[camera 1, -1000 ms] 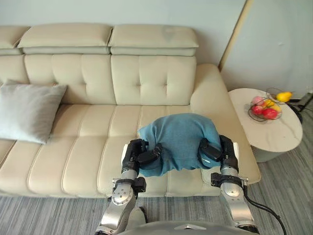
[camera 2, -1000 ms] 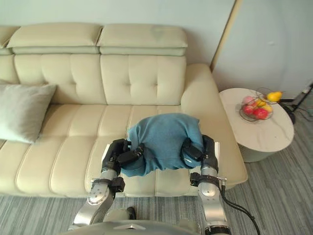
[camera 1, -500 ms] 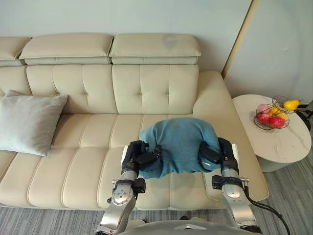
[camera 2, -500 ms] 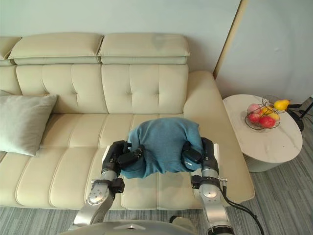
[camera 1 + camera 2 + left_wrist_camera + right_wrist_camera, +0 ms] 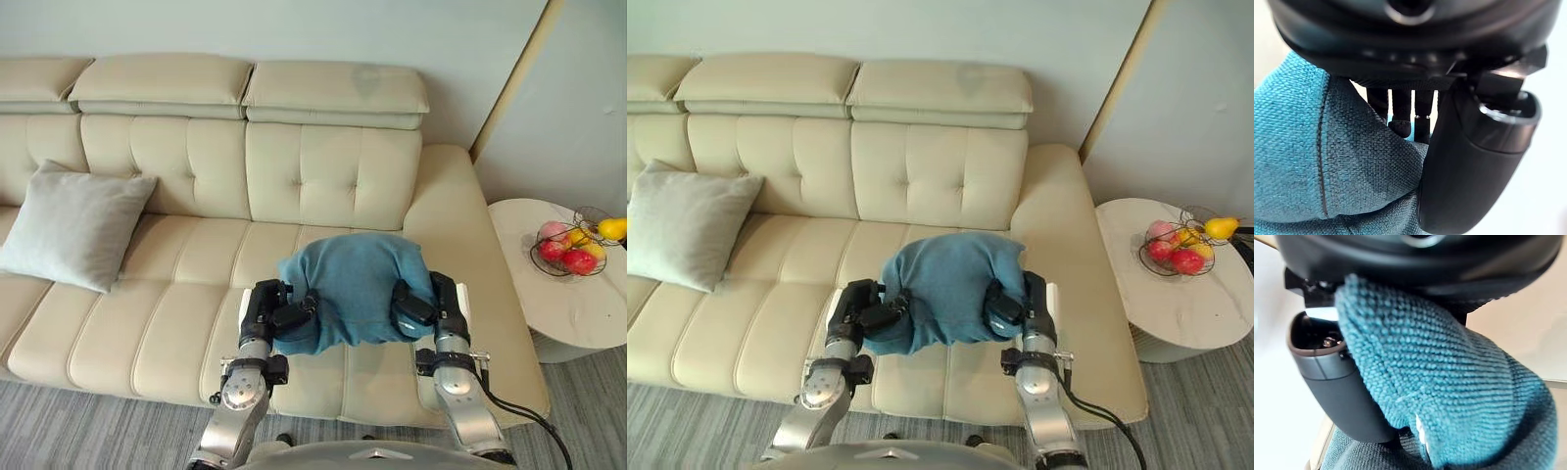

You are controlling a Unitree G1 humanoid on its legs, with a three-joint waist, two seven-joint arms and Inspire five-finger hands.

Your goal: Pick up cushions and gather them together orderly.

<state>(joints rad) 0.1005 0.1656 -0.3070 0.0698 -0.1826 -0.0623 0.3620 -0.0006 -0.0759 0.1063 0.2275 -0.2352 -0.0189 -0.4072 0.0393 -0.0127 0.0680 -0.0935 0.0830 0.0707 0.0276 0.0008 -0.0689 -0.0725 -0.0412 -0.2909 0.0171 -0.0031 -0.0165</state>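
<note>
In the eye views we see the blue cushion [image 5: 358, 284] held up between the left hand [image 5: 279, 315] and right hand [image 5: 416, 305], over the sofa [image 5: 333, 176] seat. A grey cushion [image 5: 78, 223] leans well apart, to the left.

Left wrist view: left thumb [image 5: 1469, 161] and fingers [image 5: 1400, 110] pinch the fabric.

Right wrist view: right thumb [image 5: 1337, 382] clamps the cloth; the other fingers we cannot tell.

Grips a bunched fold of blue knitted cushion [image 5: 1449, 382] in the right hand [image 5: 1337, 387], thumb against the cloth. Cream sofa [image 5: 1528, 328] just past it.
</note>
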